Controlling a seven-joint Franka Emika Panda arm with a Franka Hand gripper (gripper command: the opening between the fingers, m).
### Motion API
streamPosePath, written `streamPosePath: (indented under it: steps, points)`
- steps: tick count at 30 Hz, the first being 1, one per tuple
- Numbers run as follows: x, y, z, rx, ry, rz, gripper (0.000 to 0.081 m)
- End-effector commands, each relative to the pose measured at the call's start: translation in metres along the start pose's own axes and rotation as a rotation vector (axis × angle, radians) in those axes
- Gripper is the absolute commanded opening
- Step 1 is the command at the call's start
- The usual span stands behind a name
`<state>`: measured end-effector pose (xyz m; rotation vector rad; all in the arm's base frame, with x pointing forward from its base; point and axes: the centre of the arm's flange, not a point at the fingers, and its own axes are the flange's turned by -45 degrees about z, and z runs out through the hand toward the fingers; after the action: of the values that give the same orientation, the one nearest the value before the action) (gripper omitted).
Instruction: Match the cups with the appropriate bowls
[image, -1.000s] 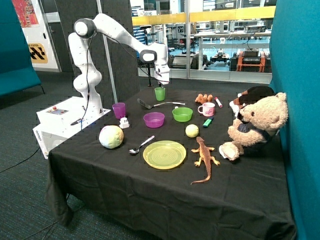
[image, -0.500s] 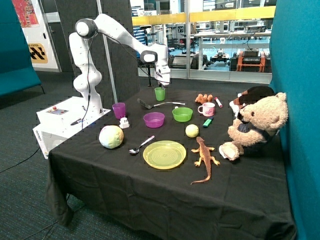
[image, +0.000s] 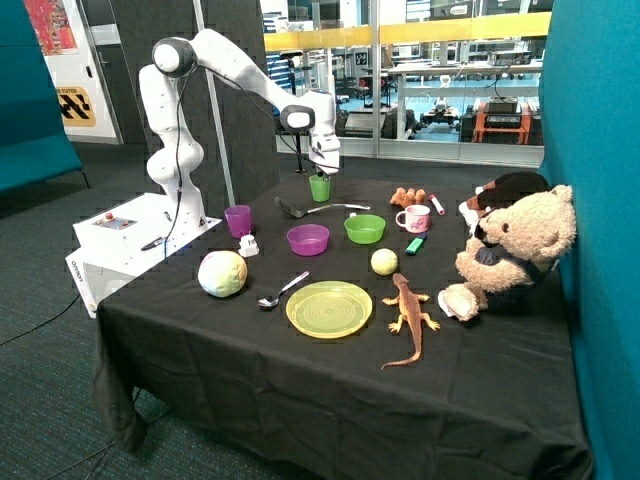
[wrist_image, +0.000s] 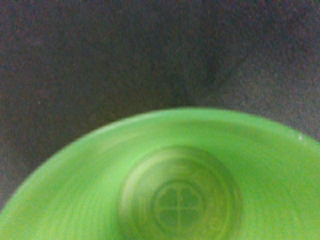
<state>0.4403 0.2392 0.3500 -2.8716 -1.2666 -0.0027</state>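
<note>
The green cup (image: 320, 188) stands upright at the back of the black table. My gripper (image: 323, 168) is right above it, at its rim. In the wrist view the green cup (wrist_image: 175, 190) fills the lower part, seen from above down to its bottom, with black cloth beyond it. The purple cup (image: 238, 220) stands near the table edge by the robot base. The purple bowl (image: 308, 239) and the green bowl (image: 364, 228) sit side by side in the middle, both empty.
A spatula (image: 310, 209) lies between the green cup and the bowls. A pink mug (image: 413, 218), a yellow plate (image: 329, 308), a spoon (image: 282, 290), two balls (image: 222, 273), a toy lizard (image: 408, 315) and a teddy bear (image: 515, 250) crowd the table.
My gripper has come down slightly onto the green cup's rim. The cup and the other things have not moved.
</note>
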Motion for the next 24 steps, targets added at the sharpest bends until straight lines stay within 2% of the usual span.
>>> streamPosePath:
  steps: [1,5,7,11,21,22,24]
  points:
    - [0.006,0.002,0.006,-0.0021,-0.0028,0.006,0.0455]
    - [0.007,0.004,0.007,-0.0021,-0.0028,0.008,0.0448]
    - [0.007,0.006,0.009,-0.0021,-0.0028,0.011,0.0381]
    - [0.008,0.015,0.011,-0.0021,-0.0028,0.027,0.0437]
    - [0.003,0.015,0.015,-0.0022,-0.0028,0.031,0.0432]
    - [0.002,0.013,0.015,-0.0022,-0.0028,0.03,0.0386]
    - [-0.001,0.01,0.016,-0.0021,-0.0028,0.023,0.0425]
